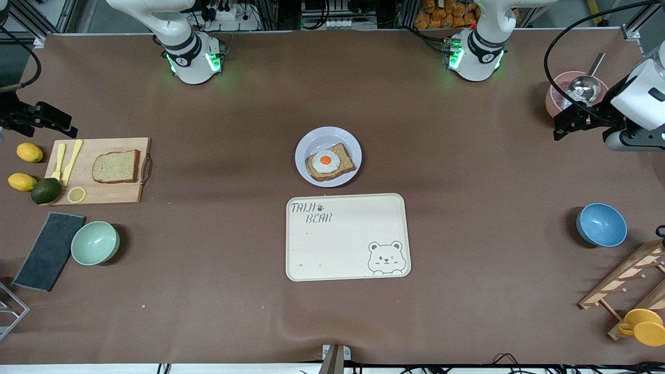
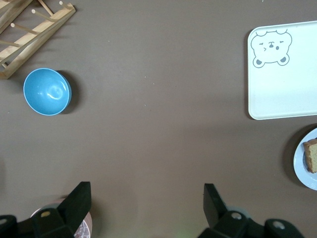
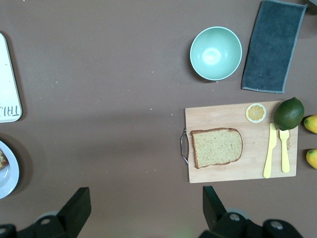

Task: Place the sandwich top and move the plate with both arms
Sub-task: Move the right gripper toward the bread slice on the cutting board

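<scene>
The sandwich top, a plain brown bread slice, lies on a wooden cutting board at the right arm's end of the table; it also shows in the right wrist view. The lavender-white plate sits mid-table and holds a bread slice with a fried egg. My right gripper is open and empty over the table beside the board, and shows in its wrist view. My left gripper is open and empty over the table beside a pink bowl, and shows in its wrist view.
A cream bear tray lies just nearer the front camera than the plate. A mint bowl, dark cloth, lemons and a green fruit surround the board. A blue bowl, wooden rack and pink bowl are at the left arm's end.
</scene>
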`<state>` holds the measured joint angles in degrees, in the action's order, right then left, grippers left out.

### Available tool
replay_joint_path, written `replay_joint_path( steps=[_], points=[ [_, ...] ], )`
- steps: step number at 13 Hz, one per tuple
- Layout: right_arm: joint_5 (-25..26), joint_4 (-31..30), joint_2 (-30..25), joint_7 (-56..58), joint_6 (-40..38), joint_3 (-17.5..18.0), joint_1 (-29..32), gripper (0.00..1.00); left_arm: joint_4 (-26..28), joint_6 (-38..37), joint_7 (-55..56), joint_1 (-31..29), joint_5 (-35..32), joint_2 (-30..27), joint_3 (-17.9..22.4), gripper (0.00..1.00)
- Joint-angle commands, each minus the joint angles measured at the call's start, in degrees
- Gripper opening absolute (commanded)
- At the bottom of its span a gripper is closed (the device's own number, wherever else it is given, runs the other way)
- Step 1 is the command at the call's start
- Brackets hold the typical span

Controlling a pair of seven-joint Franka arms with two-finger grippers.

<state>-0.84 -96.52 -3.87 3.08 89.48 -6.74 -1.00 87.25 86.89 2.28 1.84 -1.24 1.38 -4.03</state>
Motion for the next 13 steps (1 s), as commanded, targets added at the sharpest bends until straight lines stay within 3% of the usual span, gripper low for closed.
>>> replay_joint_path(
  steps=[1, 8, 13],
  points=[
    [1.5, 0.1, -0.6, -0.7, -0.4, -0.3, -0.8, 1.00, -0.2, -1.3, 0.6, 0.5, 0.8, -0.9, 0.7, 1.00],
    [1.4, -0.8, 1.0, 0.0, -0.4, -0.6, 0.0, 1.00, -0.2, -1.2, 1.0, -0.3, 0.9, -0.5, 0.6, 1.00],
    [1.4, -10.6, 1.6, 1.1, 5.1, -0.7, 3.7, 1.00, -0.2, -0.5, 0.9, -0.4, 1.0, -0.1, 0.7, 1.00]
  ],
)
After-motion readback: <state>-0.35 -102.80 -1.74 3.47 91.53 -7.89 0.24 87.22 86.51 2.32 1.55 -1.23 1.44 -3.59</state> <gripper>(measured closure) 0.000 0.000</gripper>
